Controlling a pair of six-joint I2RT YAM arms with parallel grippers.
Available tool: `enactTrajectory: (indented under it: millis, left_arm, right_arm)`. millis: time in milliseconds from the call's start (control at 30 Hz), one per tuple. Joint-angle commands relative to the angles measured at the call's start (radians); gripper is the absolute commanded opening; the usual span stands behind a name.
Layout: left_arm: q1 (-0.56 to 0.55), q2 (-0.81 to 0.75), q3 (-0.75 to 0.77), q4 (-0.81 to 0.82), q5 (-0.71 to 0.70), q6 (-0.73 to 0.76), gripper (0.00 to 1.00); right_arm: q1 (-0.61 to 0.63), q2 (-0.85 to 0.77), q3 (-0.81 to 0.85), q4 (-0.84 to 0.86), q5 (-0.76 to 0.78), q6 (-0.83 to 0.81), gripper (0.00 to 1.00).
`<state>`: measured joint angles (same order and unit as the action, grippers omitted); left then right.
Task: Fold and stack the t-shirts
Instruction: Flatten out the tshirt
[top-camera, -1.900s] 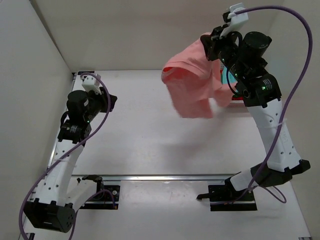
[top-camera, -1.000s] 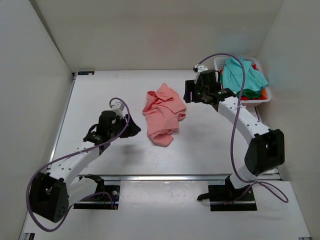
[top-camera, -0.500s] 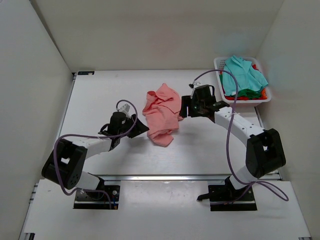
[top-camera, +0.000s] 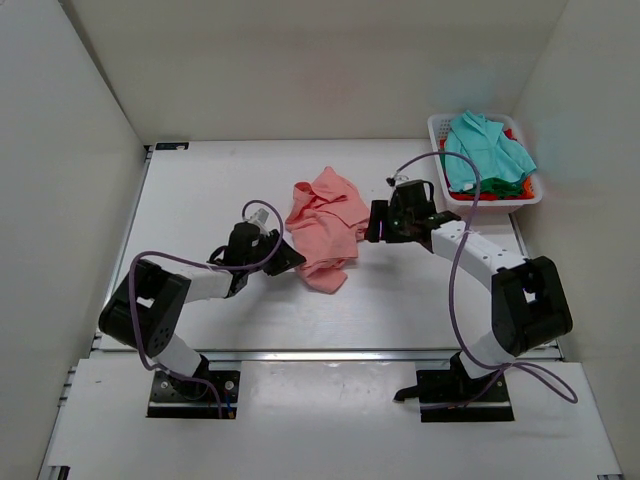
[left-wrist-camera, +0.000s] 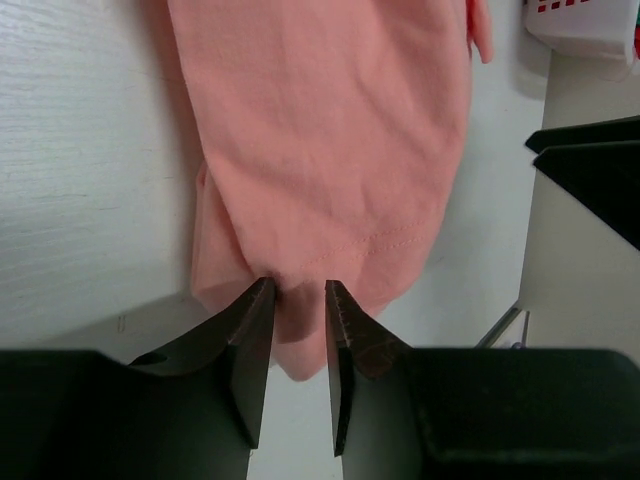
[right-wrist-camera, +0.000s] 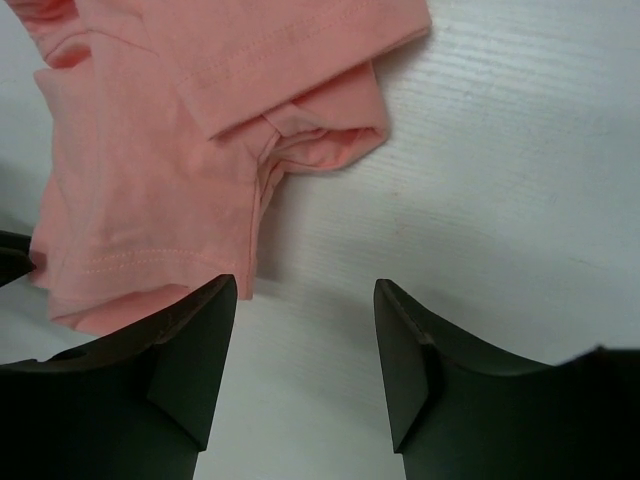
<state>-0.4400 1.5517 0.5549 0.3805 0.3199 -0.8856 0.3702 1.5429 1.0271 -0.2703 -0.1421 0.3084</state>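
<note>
- Top view: the pink shirt (top-camera: 325, 232) was dangling from the right gripper (top-camera: 375, 222) a couple of seconds back. Now it's a crumpled heap on the table (top-camera: 200, 190). Both arms have dropped in low beside it, with the left gripper (top-camera: 288, 258) at its near-left edge. The teal shirt (top-camera: 487, 150) waits in the basket (top-camera: 436, 124).
- Left wrist: the fingers (left-wrist-camera: 250, 320) are narrow, closing around the hem but not gripping it yet.
- Right wrist: the fingers (right-wrist-camera: 195, 340) are wide and holding nothing, with a shirt corner just beside one.
- My guess is it gets spread flat next. No fold yet.
</note>
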Motion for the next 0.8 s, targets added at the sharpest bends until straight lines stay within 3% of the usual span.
enactTrajectory:
  millis: [0,133,500,600,633,667,767]
  left_arm:
    - [-0.006,0.013,0.036,0.07,0.028,-0.041,0.36]
    - [-0.003,0.051,0.053,0.112,0.074,-0.073,0.0]
    - [0.084,-0.172,0.052,-0.035,-0.031,-0.038,0.0]
    - [0.118,-0.237,0.074,-0.077,-0.036,-0.023,0.0]
    - [0.136,-0.245,0.083,-0.083,-0.025,-0.026,0.0]
    - [0.139,-0.249,0.092,-0.097,-0.019,-0.02,0.0]
    - [0.187,-0.263,0.117,-0.127,-0.007,0.003,0.0]
  right_arm:
    - [0.013,-0.036,-0.064,0.071,-0.014,0.093,0.54]
    - [0.091,-0.027,-0.154,0.126,0.001,0.159,0.54]
    - [0.243,0.106,-0.234,0.376,-0.017,0.339,0.53]
    - [0.257,0.16,-0.202,0.376,-0.034,0.356,0.39]
    - [0.26,0.181,-0.196,0.376,-0.036,0.357,0.26]
    - [0.257,0.183,-0.191,0.375,-0.057,0.359,0.0]
    - [0.248,0.14,-0.202,0.347,-0.065,0.354,0.01]
